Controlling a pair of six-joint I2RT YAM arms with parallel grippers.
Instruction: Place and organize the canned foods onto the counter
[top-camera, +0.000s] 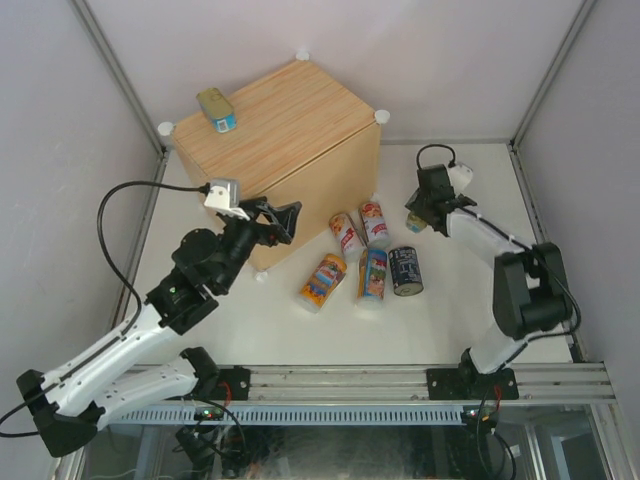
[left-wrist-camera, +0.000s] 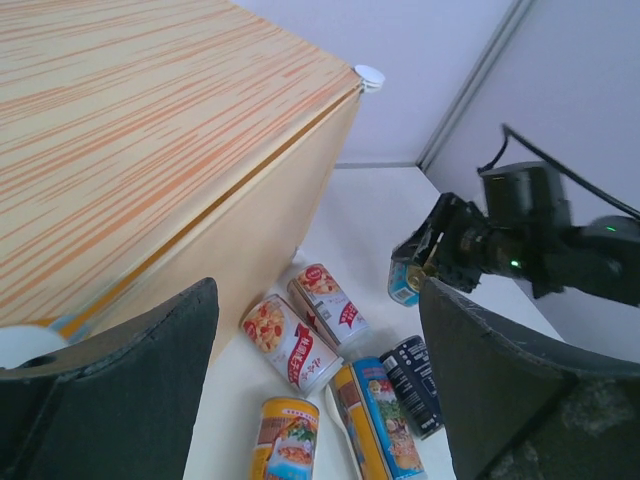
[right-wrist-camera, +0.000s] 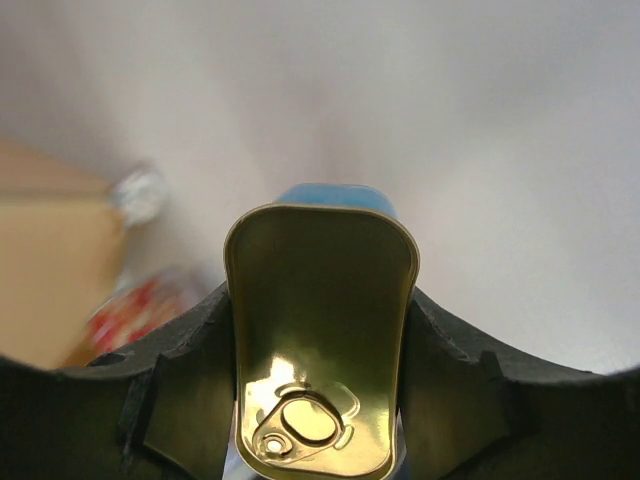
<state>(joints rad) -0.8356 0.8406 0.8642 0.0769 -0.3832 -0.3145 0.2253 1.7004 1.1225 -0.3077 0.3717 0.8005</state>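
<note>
- Wood-plank bench (top-camera: 290, 125), white knobs (top-camera: 382, 116) on the corners, hogs the far left. One flat gold-topped tin (top-camera: 215, 109) already sits on top near the left knob, long side running diagonally, far-left to near-right.
- Left tool (top-camera: 283, 215) hangs right at the bench's near corner, fingers apart, nothing in them.
- Right tool (top-camera: 418, 214) is clamped on the second flat tin (right-wrist-camera: 320, 330), low down just right of the pile. Its gold lid faces the wrist camera, pull-tab end closest, long axis along the fingers.
- Tall cans lie on their sides between the arms: two red-white cans (top-camera: 346, 236) beside the bench's side wall, orange can (top-camera: 322, 281), blue can (top-camera: 373, 274), all pointing roughly far-to-near.
- Short dark can (top-camera: 406, 270) lies rightmost, nearest the right tool.
</note>
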